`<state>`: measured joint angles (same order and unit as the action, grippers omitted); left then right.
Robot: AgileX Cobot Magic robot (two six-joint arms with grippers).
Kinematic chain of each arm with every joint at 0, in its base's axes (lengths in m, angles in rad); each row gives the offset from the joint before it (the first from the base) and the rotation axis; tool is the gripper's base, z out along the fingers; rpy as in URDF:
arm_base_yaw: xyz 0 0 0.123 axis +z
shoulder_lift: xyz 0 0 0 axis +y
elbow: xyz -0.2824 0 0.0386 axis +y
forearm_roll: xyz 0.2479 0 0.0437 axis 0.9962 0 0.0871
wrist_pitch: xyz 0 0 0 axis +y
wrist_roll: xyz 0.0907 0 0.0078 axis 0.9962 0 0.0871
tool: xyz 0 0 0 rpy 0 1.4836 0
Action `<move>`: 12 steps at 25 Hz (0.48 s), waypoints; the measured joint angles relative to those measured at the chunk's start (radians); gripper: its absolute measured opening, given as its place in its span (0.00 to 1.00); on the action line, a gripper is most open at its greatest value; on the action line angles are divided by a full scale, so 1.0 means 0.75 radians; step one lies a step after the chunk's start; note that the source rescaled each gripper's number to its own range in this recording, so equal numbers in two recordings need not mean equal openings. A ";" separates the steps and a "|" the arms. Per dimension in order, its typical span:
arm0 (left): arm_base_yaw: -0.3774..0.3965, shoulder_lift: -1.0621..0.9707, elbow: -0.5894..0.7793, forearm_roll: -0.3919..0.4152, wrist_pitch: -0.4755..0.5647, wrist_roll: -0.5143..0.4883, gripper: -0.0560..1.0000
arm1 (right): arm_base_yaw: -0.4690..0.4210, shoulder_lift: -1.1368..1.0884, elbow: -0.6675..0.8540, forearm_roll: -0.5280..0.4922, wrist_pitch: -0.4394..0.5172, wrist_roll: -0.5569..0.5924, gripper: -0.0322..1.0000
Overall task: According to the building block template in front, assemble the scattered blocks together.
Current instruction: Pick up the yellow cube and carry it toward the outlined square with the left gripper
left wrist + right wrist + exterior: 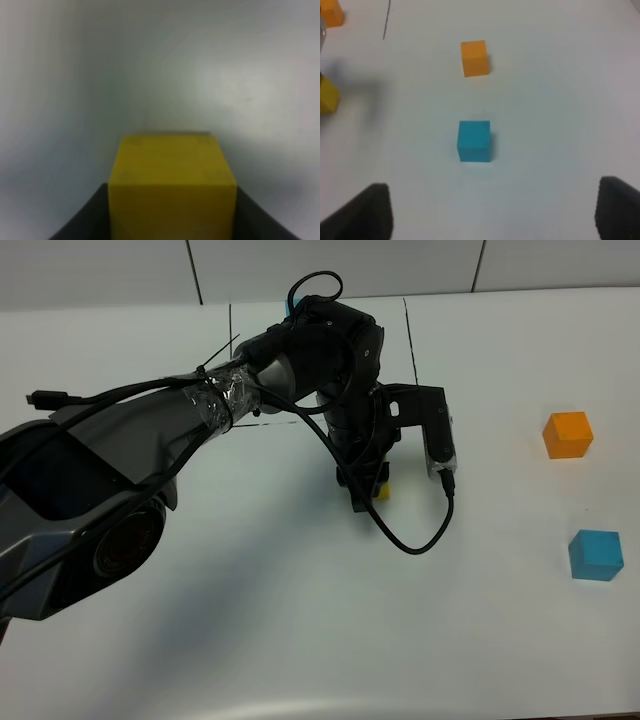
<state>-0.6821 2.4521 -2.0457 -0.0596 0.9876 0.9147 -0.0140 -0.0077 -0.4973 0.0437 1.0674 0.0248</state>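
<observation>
Your left claw (pixel 368 498) grips the yellow block (pixel 172 185) in the middle of the table (pixel 300 620), so set it down flat and straight; your right claw (pixel 490 210) hangs wide open, empty, near the blue block (pixel 474 141) and orange block (pixel 475 58).

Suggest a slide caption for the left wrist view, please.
Left arm's fingers shut on the yellow block, white table beyond.

Left claw (pixel 372 495) is about mid-worktop (pixel 250 640), with the middle cube (pixel 172 185) between its fingers. Well off to its right sit two more: the far cube (pixel 568 434), and the near cube (pixel 596 555) in front of it, apart. The template (pixel 291 305) is at the back, mostly behind the left arm (pixel 200 410).
</observation>
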 joint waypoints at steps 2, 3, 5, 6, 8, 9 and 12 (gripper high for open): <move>0.000 0.000 0.000 0.008 -0.011 -0.011 0.05 | 0.000 0.000 0.000 0.000 0.000 0.000 0.67; 0.000 0.000 0.000 0.008 -0.016 -0.013 0.05 | 0.000 0.000 0.000 0.000 0.000 0.000 0.67; 0.000 0.000 0.000 0.011 -0.021 -0.014 0.05 | 0.000 0.000 0.000 0.000 0.000 0.000 0.67; 0.000 0.000 0.000 0.011 -0.022 -0.014 0.05 | 0.000 0.000 0.000 0.000 0.000 0.000 0.67; 0.000 0.000 0.000 0.011 -0.023 -0.015 0.05 | 0.000 0.000 0.000 0.000 0.000 0.000 0.67; 0.000 0.000 0.000 0.011 -0.023 -0.015 0.05 | 0.000 0.000 0.000 0.000 0.000 0.000 0.67; 0.000 0.000 0.000 0.011 -0.023 -0.013 0.05 | 0.000 0.000 0.000 0.000 0.000 0.000 0.67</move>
<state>-0.6821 2.4521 -2.0457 -0.0510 0.9707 0.9050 -0.0140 -0.0077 -0.4973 0.0439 1.0674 0.0248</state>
